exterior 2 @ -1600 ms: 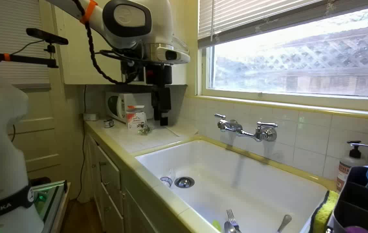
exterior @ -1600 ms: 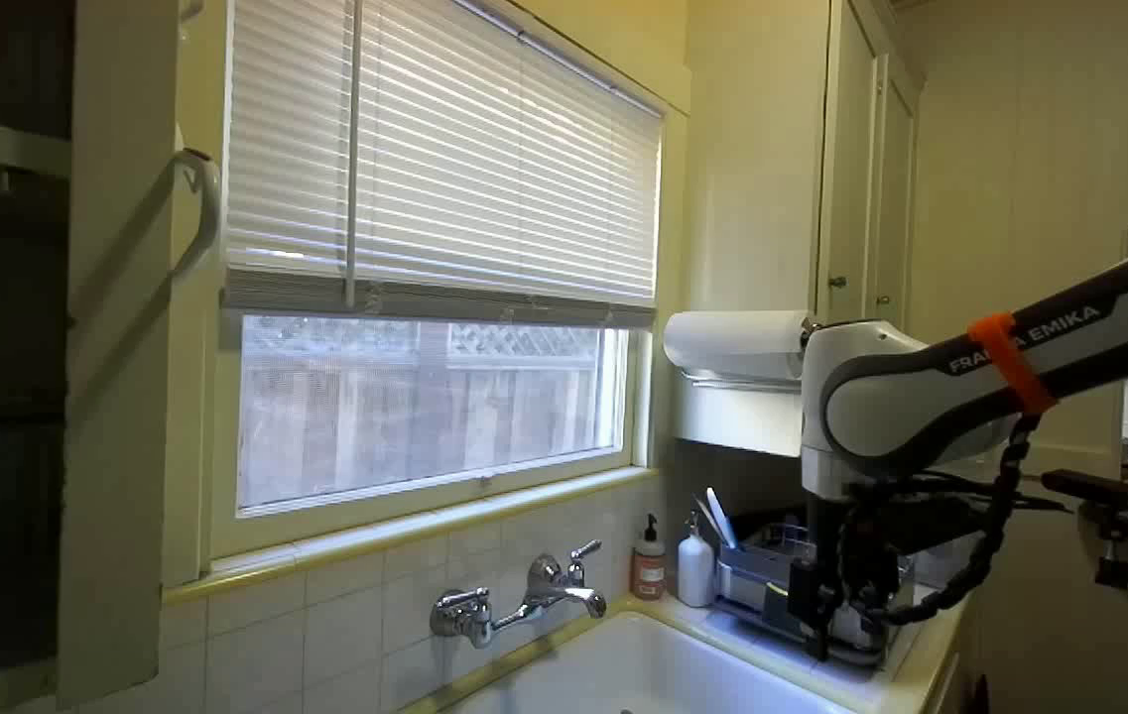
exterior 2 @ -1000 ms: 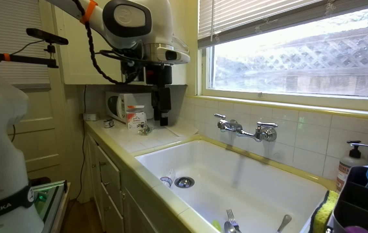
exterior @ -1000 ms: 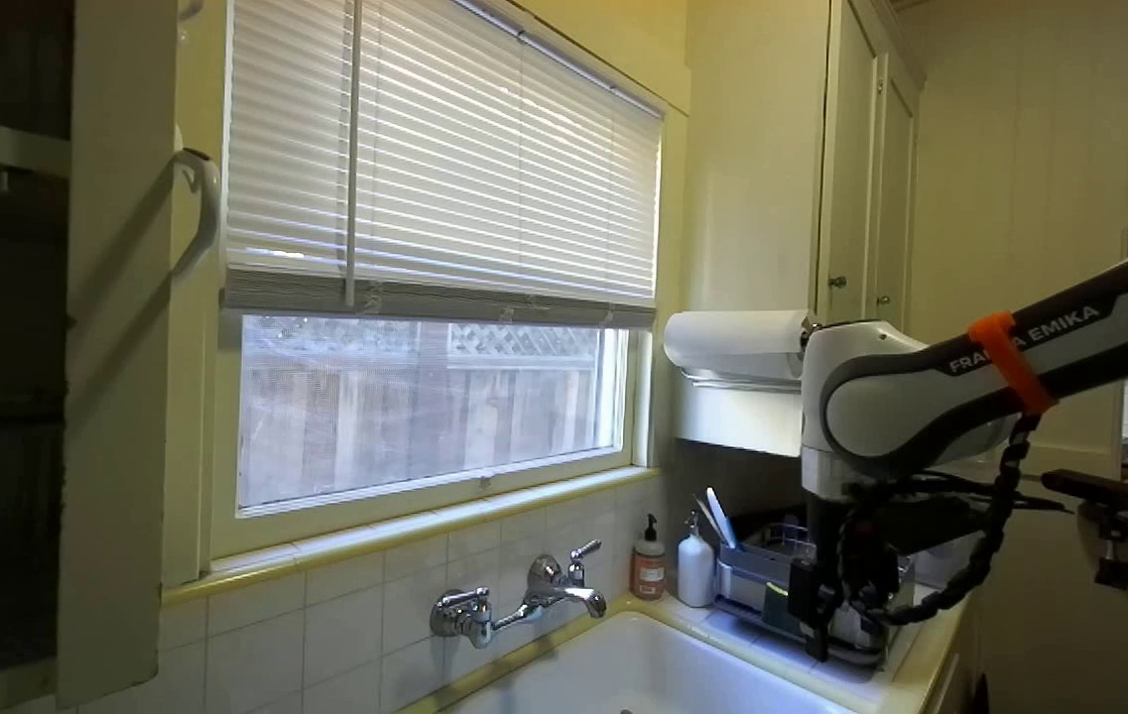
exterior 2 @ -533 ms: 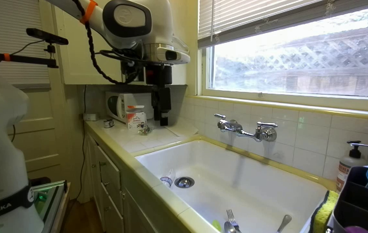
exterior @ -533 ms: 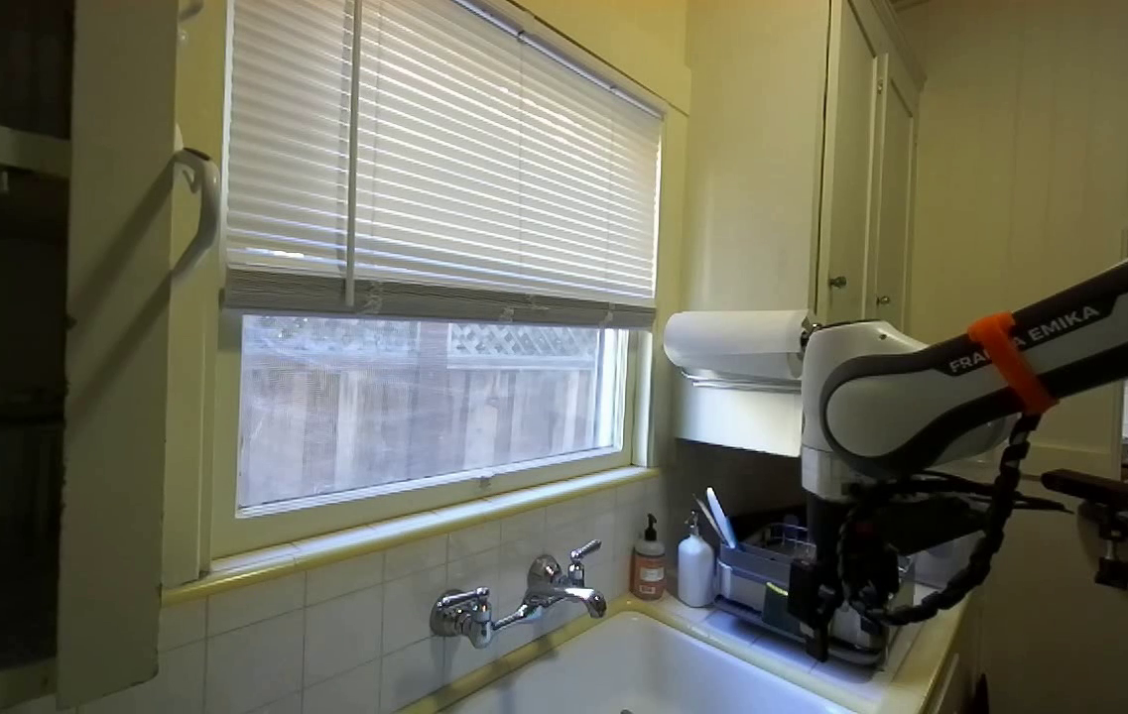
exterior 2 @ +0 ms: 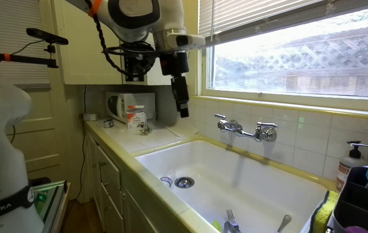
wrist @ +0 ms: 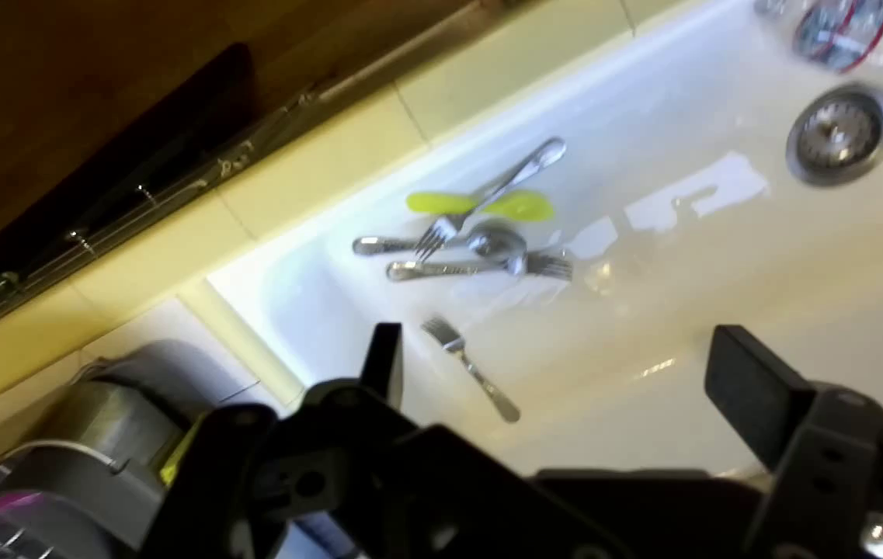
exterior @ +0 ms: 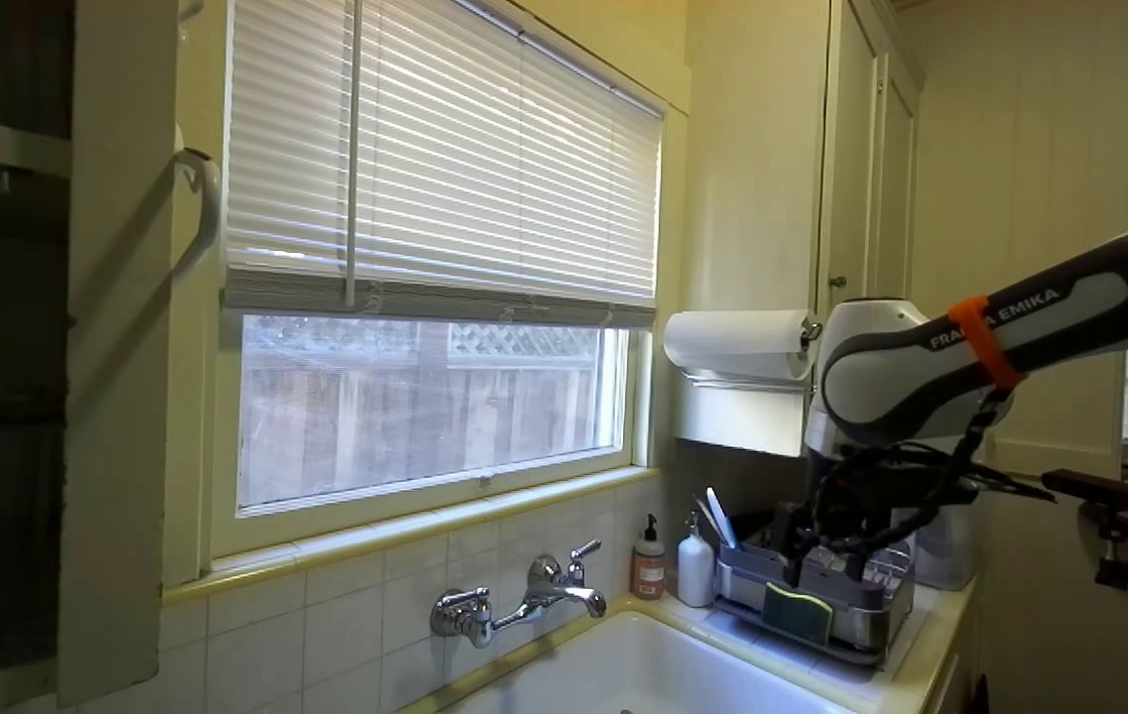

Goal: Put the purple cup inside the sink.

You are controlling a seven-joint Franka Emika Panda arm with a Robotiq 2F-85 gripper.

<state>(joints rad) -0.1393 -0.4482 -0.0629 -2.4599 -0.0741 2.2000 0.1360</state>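
Part of the purple cup shows at the bottom right edge of an exterior view, in the dark caddy of the dish rack. A magenta rim, likely the same cup, shows at the lower left of the wrist view among the rack's wires. Most of the cup is hidden. The cream-white sink shows in all views. My gripper is open and empty, with its fingers wide apart above the sink. In an exterior view the gripper hangs tilted, well above the rim and apart from the cup.
The dish rack stands beside the sink with a sponge on its side. Soap bottles stand near the faucet. Several forks and spoons lie in the sink. A clear container lies near the drain.
My arm was still, then moved in the last half second. The gripper has risen and tilted, and it sits farther right in an exterior view. The dish rack behind it is now more visible.
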